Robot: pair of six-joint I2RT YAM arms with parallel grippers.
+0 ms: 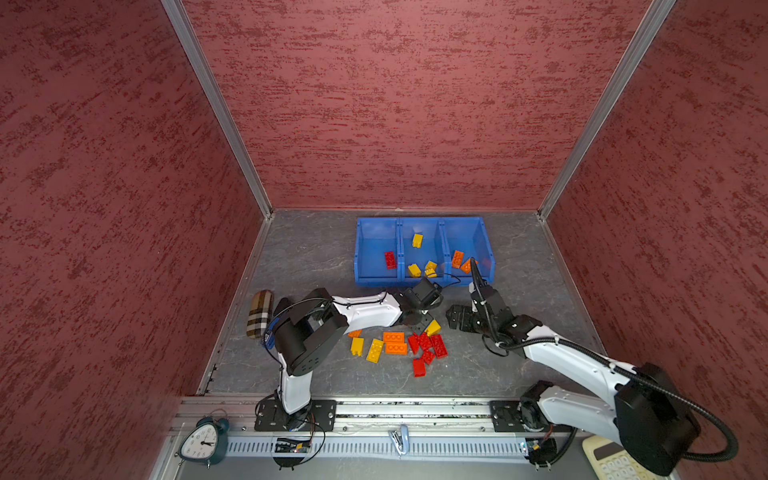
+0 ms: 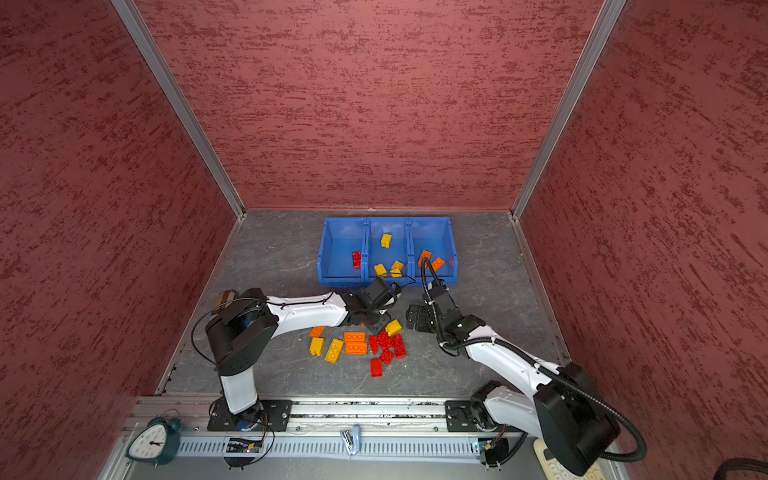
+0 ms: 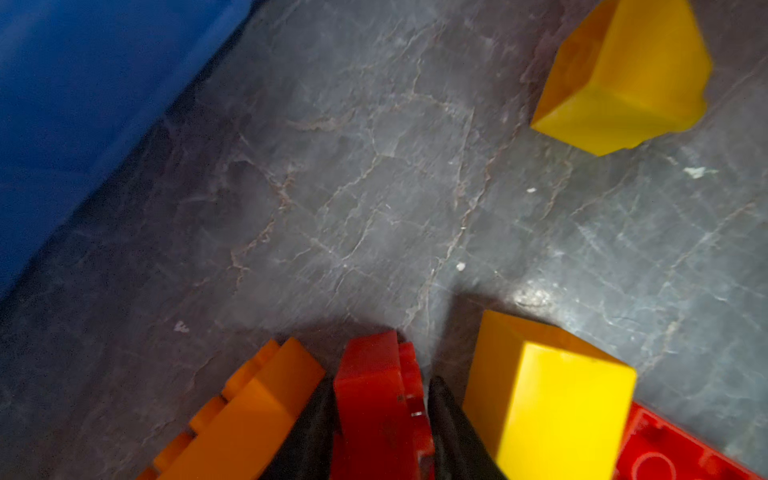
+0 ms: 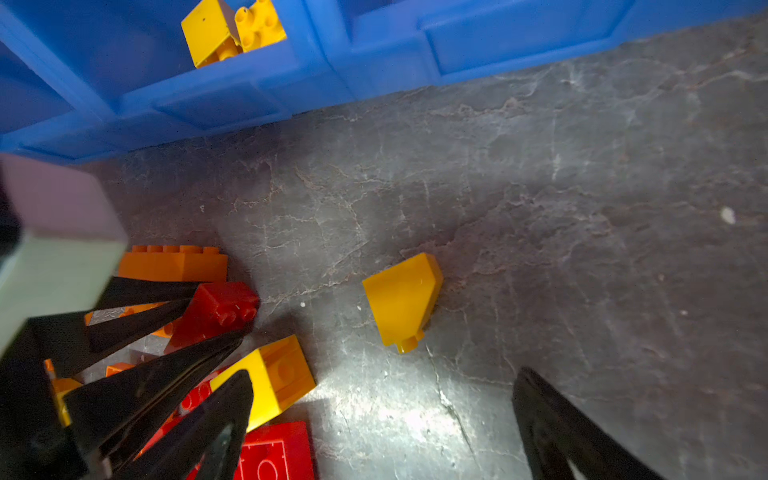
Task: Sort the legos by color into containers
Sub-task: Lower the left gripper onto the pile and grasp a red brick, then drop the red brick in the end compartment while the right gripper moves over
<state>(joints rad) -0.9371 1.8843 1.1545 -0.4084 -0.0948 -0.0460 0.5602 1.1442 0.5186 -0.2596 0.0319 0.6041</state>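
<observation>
Red lego (image 3: 376,415) tight between left claw (image 3: 382,386) tips, yellow lego (image 3: 548,399) just beside.

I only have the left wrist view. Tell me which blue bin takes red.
Observer: In both top views, the left compartment of the bright blue plastic three-bin row holds one oblong red studded brick.
Operator: My small red plastic brick goes there. Report the right gripper.
Observer: The right gripper is open and empty, next to a sloped yellow plastic brick.
Operator: Name the middle compartment's colour.
Observer: Only yellow studded bricks lie there.
</observation>
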